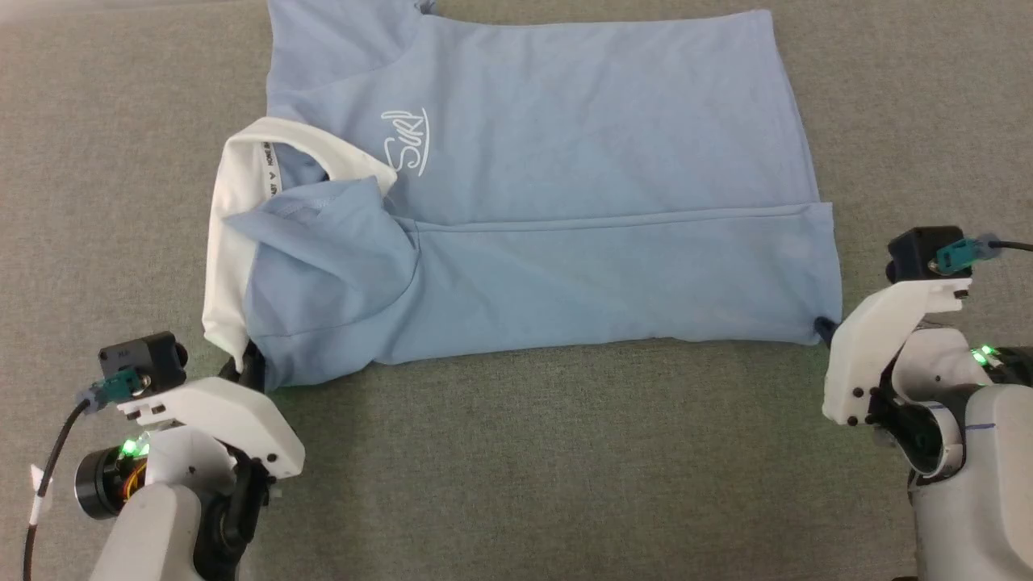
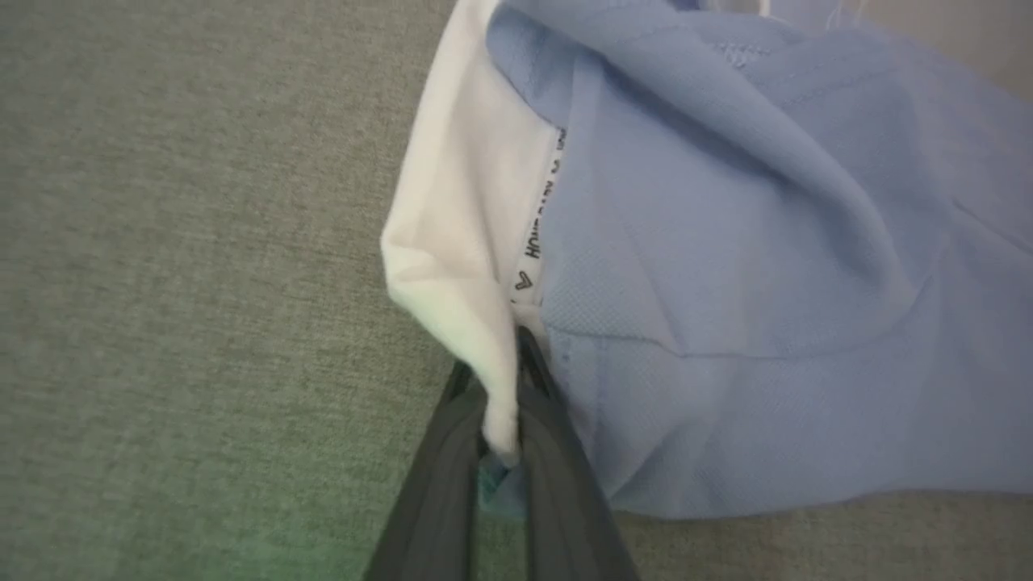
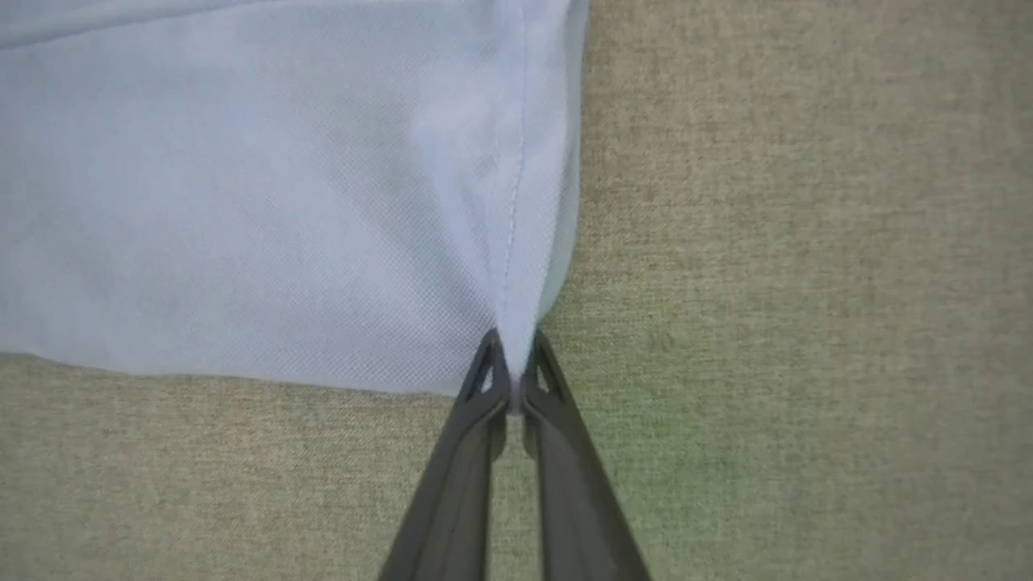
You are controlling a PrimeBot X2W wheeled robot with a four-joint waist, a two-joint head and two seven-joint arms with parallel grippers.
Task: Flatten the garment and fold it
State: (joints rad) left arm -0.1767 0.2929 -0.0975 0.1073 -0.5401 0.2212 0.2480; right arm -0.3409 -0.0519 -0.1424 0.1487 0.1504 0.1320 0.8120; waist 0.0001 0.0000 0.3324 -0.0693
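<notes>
The garment (image 1: 565, 161), a light blue polo shirt with a white collar (image 1: 222, 242) and white chest script (image 1: 407, 141), lies sideways on the grey cloth surface, its near part folded over the middle. My left gripper (image 1: 246, 363) is shut on the garment's near-left corner, pinching white collar cloth (image 2: 460, 242) and blue fabric between its fingers (image 2: 440, 484). My right gripper (image 1: 823, 327) is shut on the near-right hem corner; the hem seam (image 3: 512, 202) puckers into its fingertips (image 3: 510, 363).
Grey fabric surface (image 1: 565, 460) surrounds the shirt on all sides, with a broad bare band below the shirt's near edge, between my arms. The shirt's far sleeve runs past the top edge of the head view.
</notes>
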